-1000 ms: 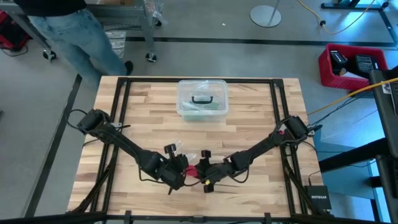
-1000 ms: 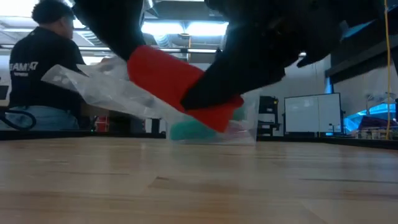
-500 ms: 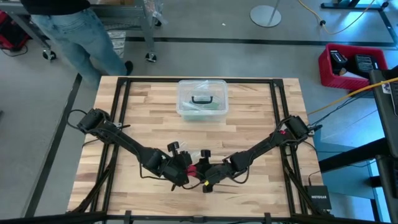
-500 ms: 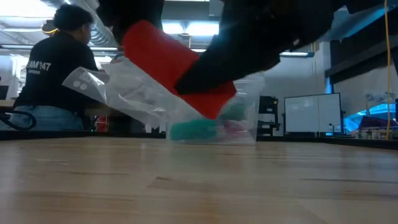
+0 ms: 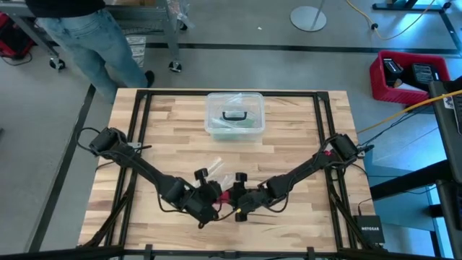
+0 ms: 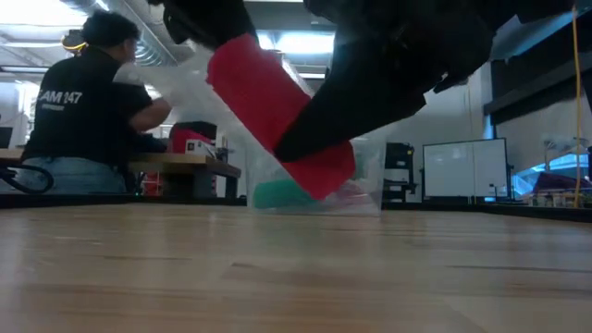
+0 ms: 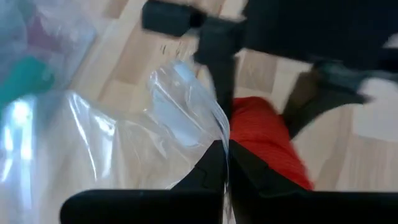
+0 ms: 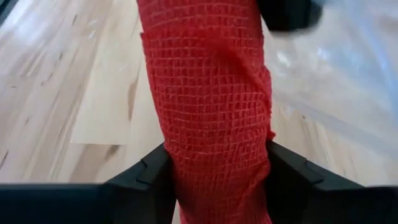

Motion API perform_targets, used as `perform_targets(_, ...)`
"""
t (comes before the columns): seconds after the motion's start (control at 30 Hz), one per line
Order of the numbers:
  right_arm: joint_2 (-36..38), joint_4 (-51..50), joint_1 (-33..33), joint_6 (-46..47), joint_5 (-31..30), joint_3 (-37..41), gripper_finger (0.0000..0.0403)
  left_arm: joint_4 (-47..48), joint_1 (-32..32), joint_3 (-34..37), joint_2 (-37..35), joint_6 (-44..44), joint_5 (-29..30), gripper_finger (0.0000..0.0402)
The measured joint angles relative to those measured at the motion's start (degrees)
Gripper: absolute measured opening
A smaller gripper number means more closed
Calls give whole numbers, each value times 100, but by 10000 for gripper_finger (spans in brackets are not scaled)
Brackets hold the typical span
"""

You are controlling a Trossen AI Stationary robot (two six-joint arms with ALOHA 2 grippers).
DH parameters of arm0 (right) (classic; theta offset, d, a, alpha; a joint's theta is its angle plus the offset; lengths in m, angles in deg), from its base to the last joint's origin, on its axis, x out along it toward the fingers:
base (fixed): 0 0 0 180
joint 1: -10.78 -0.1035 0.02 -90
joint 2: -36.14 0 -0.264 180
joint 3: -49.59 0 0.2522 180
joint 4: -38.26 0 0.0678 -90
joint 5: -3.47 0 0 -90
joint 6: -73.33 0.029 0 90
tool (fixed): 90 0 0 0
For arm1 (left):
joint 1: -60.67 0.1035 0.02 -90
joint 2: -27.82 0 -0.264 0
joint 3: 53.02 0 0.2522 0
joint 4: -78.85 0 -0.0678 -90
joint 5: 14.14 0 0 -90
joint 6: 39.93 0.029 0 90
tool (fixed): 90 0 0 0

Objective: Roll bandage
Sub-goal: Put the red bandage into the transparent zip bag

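The bandage (image 8: 208, 112) runs past the frame; both ends unseen.

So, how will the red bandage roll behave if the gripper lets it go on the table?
The bandage is a woven mesh cylinder, so it probably rolls on the table. It seems soft, likely squashing slightly between the right gripper fingers rather than slipping.

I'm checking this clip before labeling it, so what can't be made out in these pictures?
- High view: the bandage shows only as a red sliver, hidden by both grippers.
- Low view: dark arms hide where the right gripper grips it.
- Left wrist view: the plastic bag is blurred, its contents unreadable.
- Plastic box: contents too small.
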Motion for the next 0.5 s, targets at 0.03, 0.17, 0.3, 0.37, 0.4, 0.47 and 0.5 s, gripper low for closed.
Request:
perform_targets(0.03, 0, -48, 12, 13, 3, 0, 188, -5, -34, -35, 1, 43, 46, 1)
perform_targets(0.17, -9, -248, 102, 365, -156, 4, 188, -81, -172, -139, -4, 159, 39, 1)
perform_targets(0.3, -9, -258, 166, 833, 173, 6, 188, 2, -244, -109, 4, 147, 87, 1)
perform_targets(0.37, -8, -76, 179, 981, 459, 7, 188, -31, -259, -62, 39, 110, 121, 1)
perform_targets(0.4, -3, 47, 184, 990, 646, 7, 188, -20, -262, -16, 57, 69, 128, 1)
perform_targets(0.47, 2, 287, 189, 999, 990, 7, 188, -5, -270, 103, 64, -46, 224, 1)
perform_targets(0.5, 2, 362, 188, 1003, 1059, 9, 188, -32, -270, 161, 64, -109, 286, 1)
